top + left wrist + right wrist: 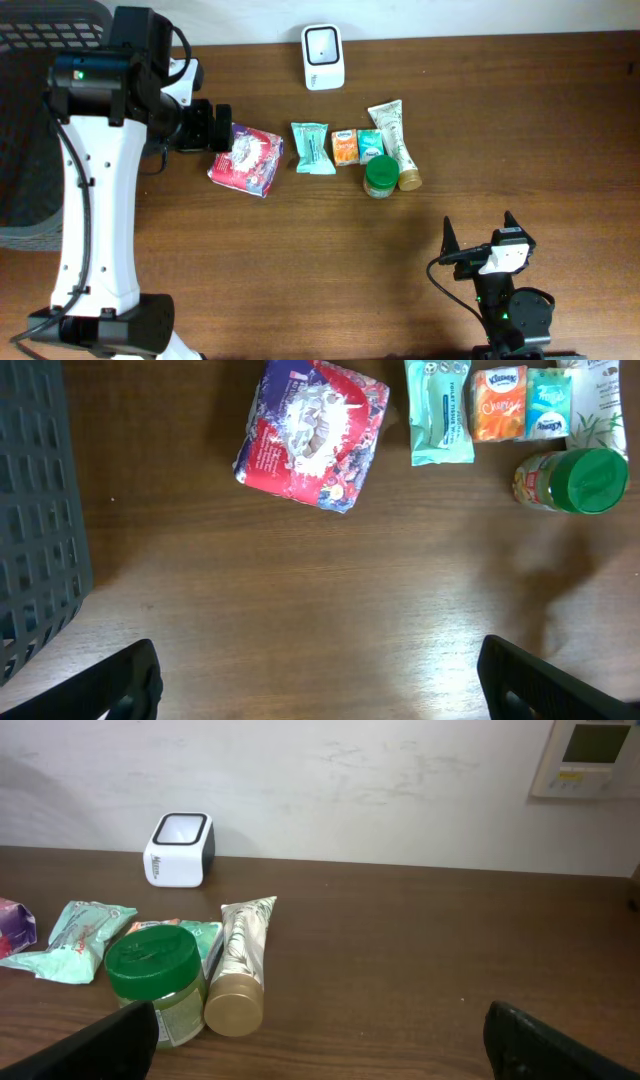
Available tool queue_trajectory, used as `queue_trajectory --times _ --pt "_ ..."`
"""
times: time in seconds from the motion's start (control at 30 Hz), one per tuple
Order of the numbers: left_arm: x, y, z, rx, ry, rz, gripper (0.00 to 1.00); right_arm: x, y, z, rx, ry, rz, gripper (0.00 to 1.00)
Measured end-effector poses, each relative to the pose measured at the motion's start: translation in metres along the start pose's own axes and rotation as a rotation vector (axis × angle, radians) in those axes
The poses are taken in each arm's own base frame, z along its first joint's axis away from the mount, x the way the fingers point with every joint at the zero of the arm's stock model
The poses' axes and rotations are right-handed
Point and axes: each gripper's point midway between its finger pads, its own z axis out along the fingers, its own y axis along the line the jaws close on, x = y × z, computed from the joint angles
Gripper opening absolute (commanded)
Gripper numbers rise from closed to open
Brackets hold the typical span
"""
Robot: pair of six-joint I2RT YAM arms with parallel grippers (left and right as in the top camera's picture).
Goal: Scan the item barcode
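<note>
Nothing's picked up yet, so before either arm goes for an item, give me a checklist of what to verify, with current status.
1. Left end effector open and empty: ok.
2. Right end effector open and empty: ok.
3. Scanner standing, view to it unblocked: ok.
4. Red packet apart from the teal pack: ok.
5. Barcode visible on that packet: cannot tell.

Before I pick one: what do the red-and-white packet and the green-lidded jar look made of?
The red-and-white packet looks like glossy plastic film: creased and shiny. The green-lidded jar seems clear plastic or glass, I cannot tell which; its lid looks glossy plastic.
</note>
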Motion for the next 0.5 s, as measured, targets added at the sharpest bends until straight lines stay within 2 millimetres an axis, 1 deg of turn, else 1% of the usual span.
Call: queue_trajectory --times 0.4,0.47,0.5 --pt "0.0 0.0 0.0 0.0 0.0 0.0 0.99 0.0 0.0 0.0 -0.001 0.0 0.003 0.99" --pt "0.0 0.0 0.0 0.0 0.0 0.0 0.99 -0.001 0.006 0.0 -0.035 -0.004 0.019 0.99" --pt "0.0 0.0 0.0 0.0 0.0 0.0 0.99 -0.002 0.012 0.0 -0.072 -0.009 0.046 0.99"
